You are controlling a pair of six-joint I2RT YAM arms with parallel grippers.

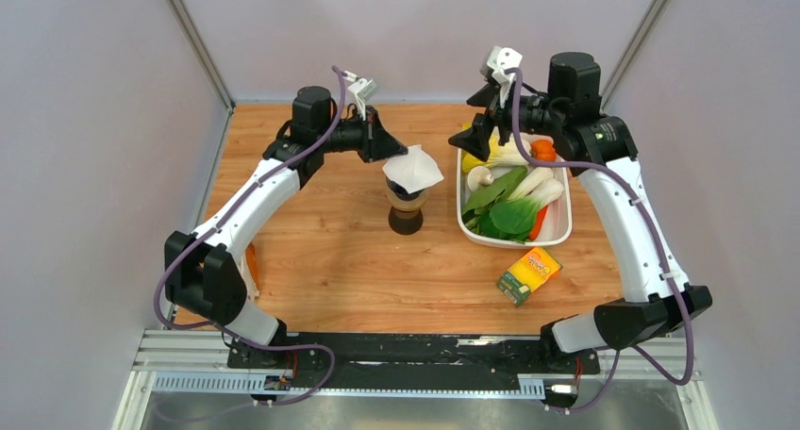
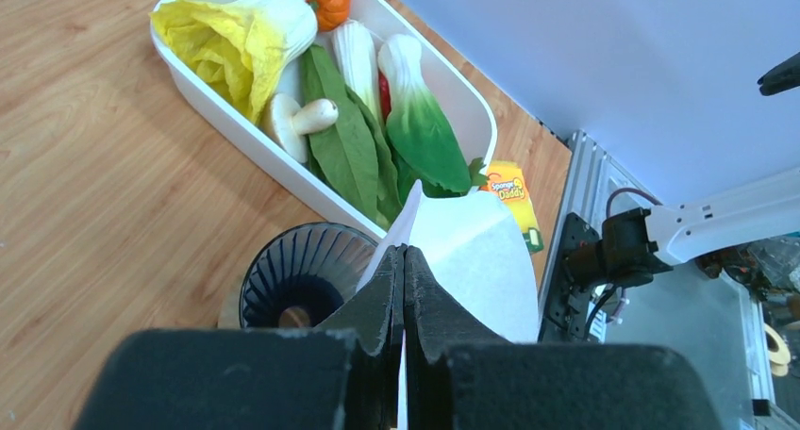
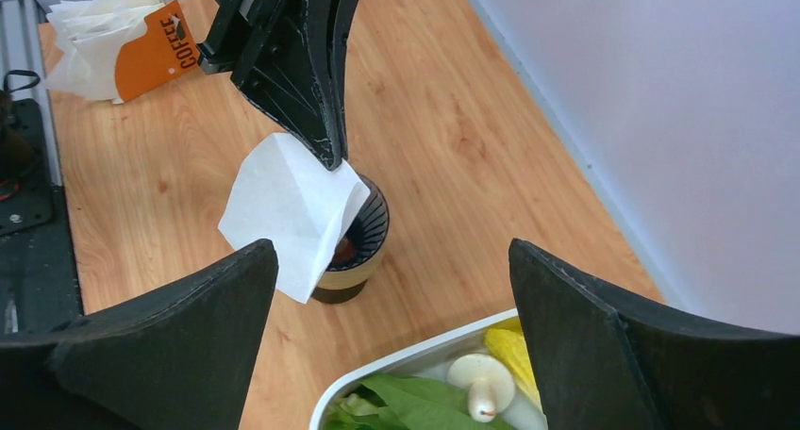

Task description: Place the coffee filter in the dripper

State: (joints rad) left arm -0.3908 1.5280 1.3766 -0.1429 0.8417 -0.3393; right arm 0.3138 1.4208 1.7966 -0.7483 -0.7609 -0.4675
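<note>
My left gripper (image 1: 387,145) is shut on the white paper coffee filter (image 1: 413,170) and holds it just over the dripper (image 1: 407,210), a tan funnel on a dark base in the middle of the table. In the left wrist view the jaws pinch the filter (image 2: 476,260) beside the dripper's ribbed dark mouth (image 2: 302,274). The right wrist view shows the filter (image 3: 288,204) hanging at the dripper's rim (image 3: 363,237), still outside the mouth. My right gripper (image 1: 469,138) is open and empty above the far end of the vegetable tub.
A white tub (image 1: 562,230) of toy vegetables stands right of the dripper. A yellow sponge box (image 1: 528,273) lies in front of it. An orange pack of filters (image 3: 127,39) sits at the table's left edge.
</note>
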